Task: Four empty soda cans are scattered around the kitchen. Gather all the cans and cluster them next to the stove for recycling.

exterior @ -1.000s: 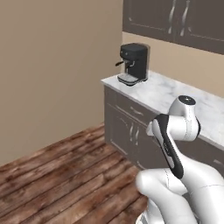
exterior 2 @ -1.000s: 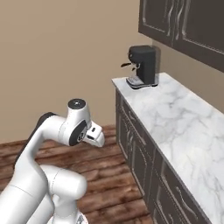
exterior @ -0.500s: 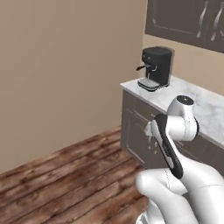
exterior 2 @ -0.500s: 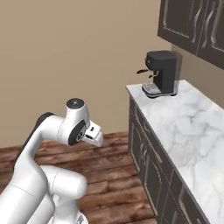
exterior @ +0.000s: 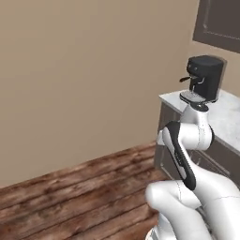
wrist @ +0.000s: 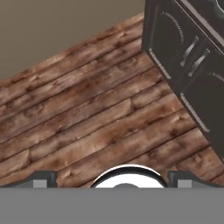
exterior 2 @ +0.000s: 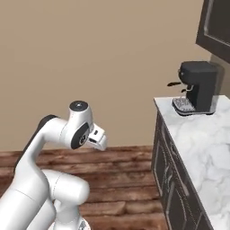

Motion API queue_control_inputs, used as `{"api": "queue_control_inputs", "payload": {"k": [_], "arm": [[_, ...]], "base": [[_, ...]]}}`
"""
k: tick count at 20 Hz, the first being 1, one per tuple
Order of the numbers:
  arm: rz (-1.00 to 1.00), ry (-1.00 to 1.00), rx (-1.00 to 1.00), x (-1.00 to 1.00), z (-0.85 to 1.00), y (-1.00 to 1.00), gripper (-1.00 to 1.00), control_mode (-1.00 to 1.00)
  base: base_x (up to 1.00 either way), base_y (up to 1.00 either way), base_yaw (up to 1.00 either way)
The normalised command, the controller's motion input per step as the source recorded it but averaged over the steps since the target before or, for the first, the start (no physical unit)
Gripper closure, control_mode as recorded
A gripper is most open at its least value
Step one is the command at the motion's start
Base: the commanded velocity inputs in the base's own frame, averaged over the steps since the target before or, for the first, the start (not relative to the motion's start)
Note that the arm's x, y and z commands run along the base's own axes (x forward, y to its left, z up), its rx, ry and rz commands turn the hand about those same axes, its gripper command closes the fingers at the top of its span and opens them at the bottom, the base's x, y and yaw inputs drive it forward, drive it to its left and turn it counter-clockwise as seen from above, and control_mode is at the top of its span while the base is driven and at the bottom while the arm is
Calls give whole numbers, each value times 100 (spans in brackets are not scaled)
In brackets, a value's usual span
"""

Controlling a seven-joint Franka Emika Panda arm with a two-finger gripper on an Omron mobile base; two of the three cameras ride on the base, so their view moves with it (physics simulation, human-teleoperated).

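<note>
The soda cans and the stove are out of view. My gripper (wrist: 113,179) points down at the wood-plank floor (wrist: 87,118), and its two dark fingertips (wrist: 43,178) stand far apart with nothing between them, so it is open. In the right base view the hand (exterior 2: 97,137) hangs folded close to the arm, above the floor and left of the dark cabinets (exterior 2: 173,179). A corner of the kitchen shows, with a beige wall (exterior: 93,70) and a white marble counter (exterior 2: 202,139).
A black coffee machine (exterior: 204,77) (exterior 2: 197,87) stands at the counter's far end. Dark base cabinet doors (wrist: 188,57) with handles rise at the right of the hand view. An upper cabinet (exterior: 220,23) hangs above. Wood floor (exterior: 70,197) stretches to the left.
The whole picture has shifted: the counter and coffee machine slid toward the right in both base views, so the camera has moved. The arm keeps its folded pose and the gripper stays open.
</note>
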Motion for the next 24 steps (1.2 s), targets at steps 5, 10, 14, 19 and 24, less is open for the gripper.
{"api": "queue_control_inputs", "payload": {"k": [5,10,14,19,24], "arm": [[0,0,0,0,0,0,-100,100],[0,0,0,0,0,0,-100,100],[0,0,0,0,0,0,-100,100],[0,0,0,0,0,0,-100,100],[0,0,0,0,0,0,-100,100]], "base": [[4,1,46],[0,10,44],[2,12,41],[11,17,39],[27,25,31]]}}
